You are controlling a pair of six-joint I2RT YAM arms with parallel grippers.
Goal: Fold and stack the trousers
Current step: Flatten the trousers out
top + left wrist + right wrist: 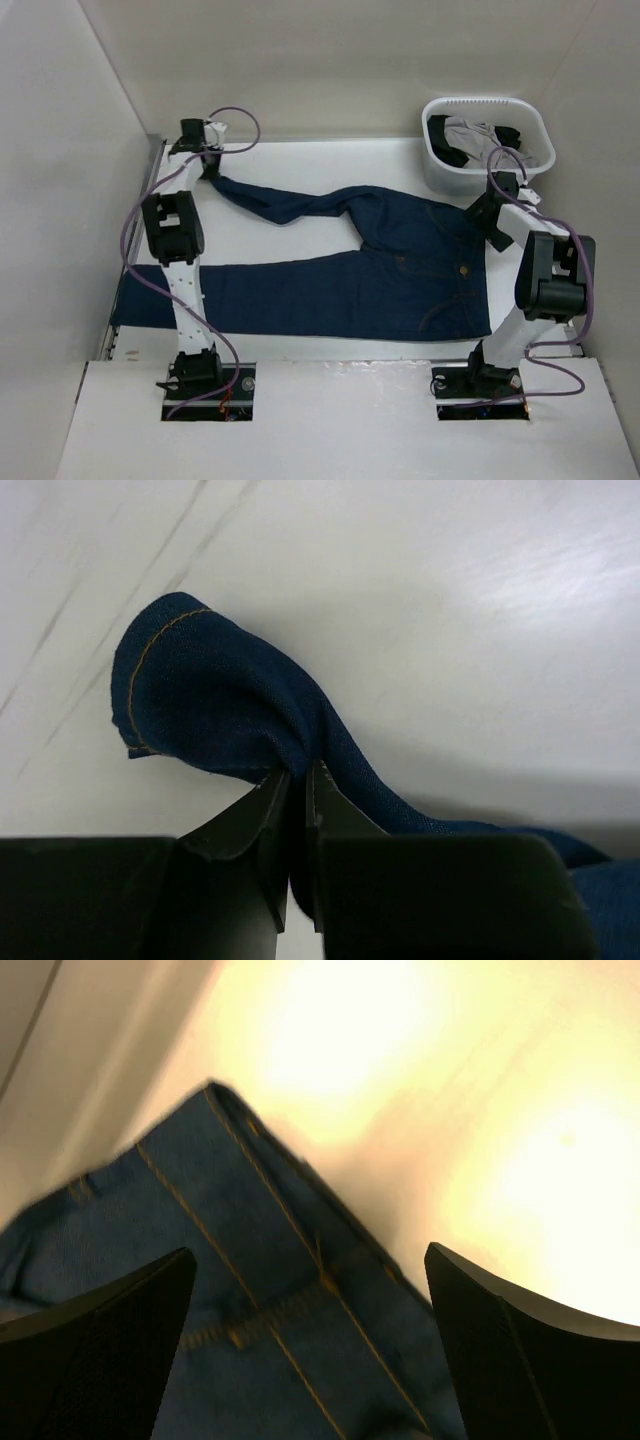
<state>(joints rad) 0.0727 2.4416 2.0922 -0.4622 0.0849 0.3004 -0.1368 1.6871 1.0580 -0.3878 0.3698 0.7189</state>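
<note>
The dark navy trousers (400, 270) lie spread on the white table, waist to the right, legs to the left. The near leg lies flat toward the left edge. The far leg runs up-left to my left gripper (208, 168), which is shut on its cuff. In the left wrist view the cuff (200, 700) with orange stitching bunches above the closed fingers (270, 810). My right gripper (487, 205) is open over the far waist corner. The right wrist view shows the waistband and seams (250, 1260) between the spread fingers (110, 1330).
A white laundry basket (540, 130) at the back right holds grey and black garments (470, 135). Walls enclose the table at left and back. The near leg's cuff (125, 305) reaches the table's left edge.
</note>
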